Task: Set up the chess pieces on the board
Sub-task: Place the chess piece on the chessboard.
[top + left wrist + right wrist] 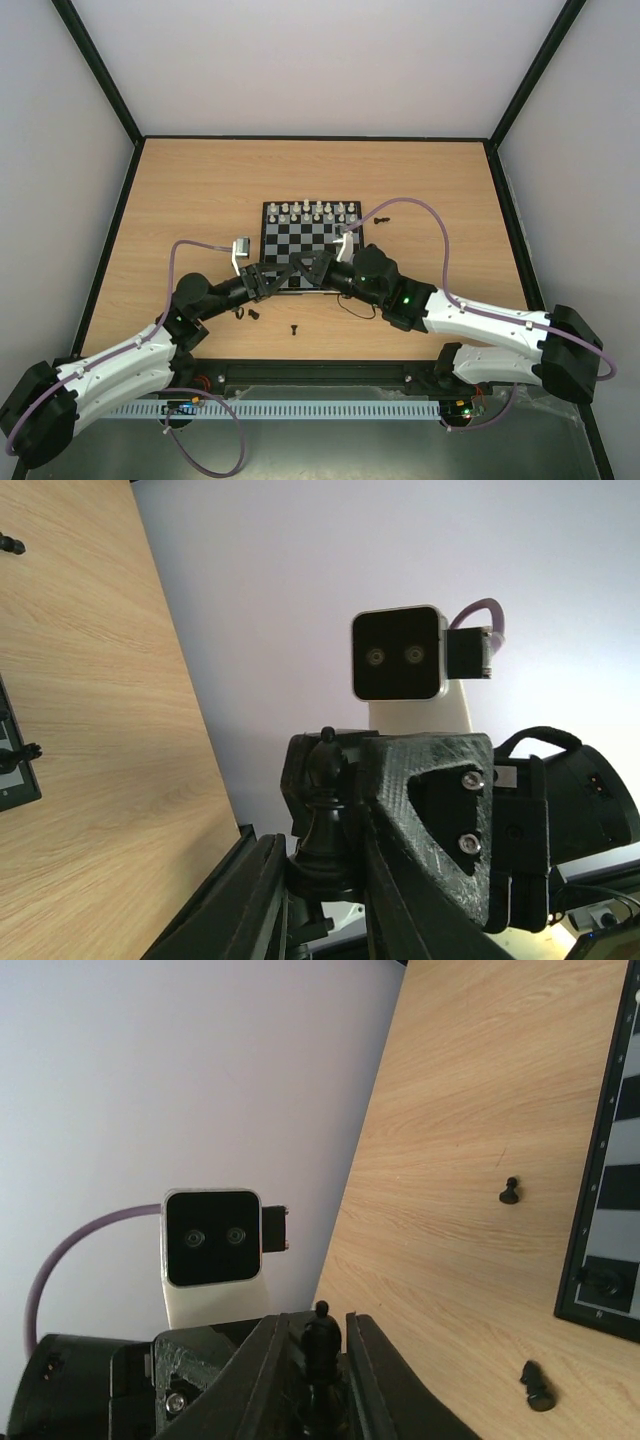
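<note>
We see one black piece (322,820) held in the air between the two claws, just over the near edge of the board (264,246); the left gripper (322,868) has its fingers pressed on the piece's round base, so we take it as clamped there; the right gripper (318,1348) flanks the slim head of the same piece, and we cannot tell whether it pinches the head or stands just off it.

We judge the piece very light, rigid and smooth, probably plastic; it should not break, but it could easily slip, twist or flick out of a pinch; the wide base or the waist just above it gives the surest hold and keeps the piece upright; the narrow top gives the poorest.

The white pieces (315,210) stand along the far edge of the board, close together; the near rows hold a few black pieces; loose black pieces (295,328) lie on the table (180,200) near the board's near side, and another lies off its far right corner.

The table is flat pale wood, on which a dropped piece may roll; the squares are small, so setting down leaves little margin; plain pale walls (300,60) enclose the left, right and far sides, and the two arms crowd each other at the centre.
</note>
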